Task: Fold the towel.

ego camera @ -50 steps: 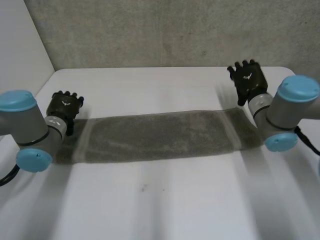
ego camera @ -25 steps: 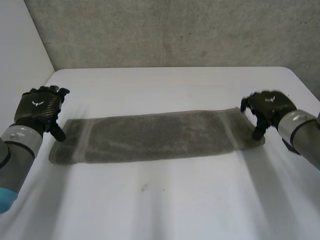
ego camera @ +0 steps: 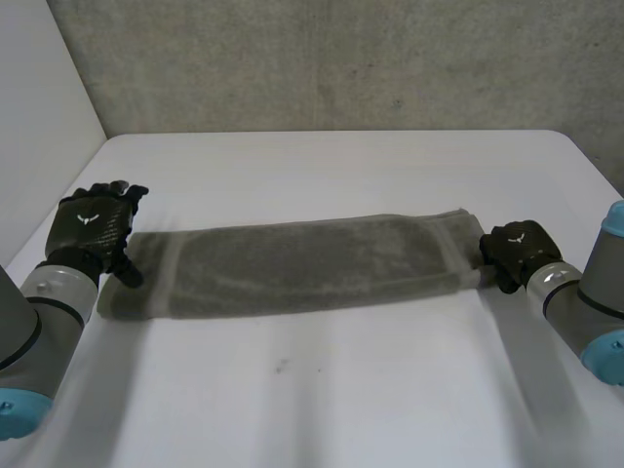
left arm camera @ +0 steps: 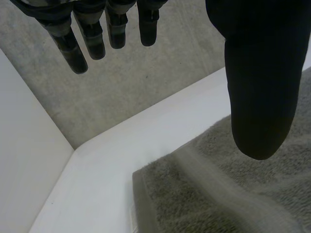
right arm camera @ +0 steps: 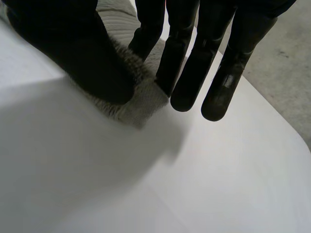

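Towel [ego camera: 312, 265] is lying flat. Left hand [ego camera: 90, 226] is hovering open over one end; right hand [ego camera: 517, 249] is pinching the other.

Place: a robot lab or test bench rather than a home.
Surface: a plain white table [ego camera: 341, 390].
Far side: a rough grey concrete wall [ego camera: 341, 58].
Left side: a plain white panel [ego camera: 39, 127] standing along the table's edge.
Machines: a left arm [ego camera: 44, 302] and a right arm [ego camera: 580, 302], grey with light-blue caps, at the near corners.
Work piece: one grey towel [ego camera: 302, 263] laid flat from left to right.

white table [ego camera: 322, 390] bears a flat grey towel [ego camera: 302, 263].
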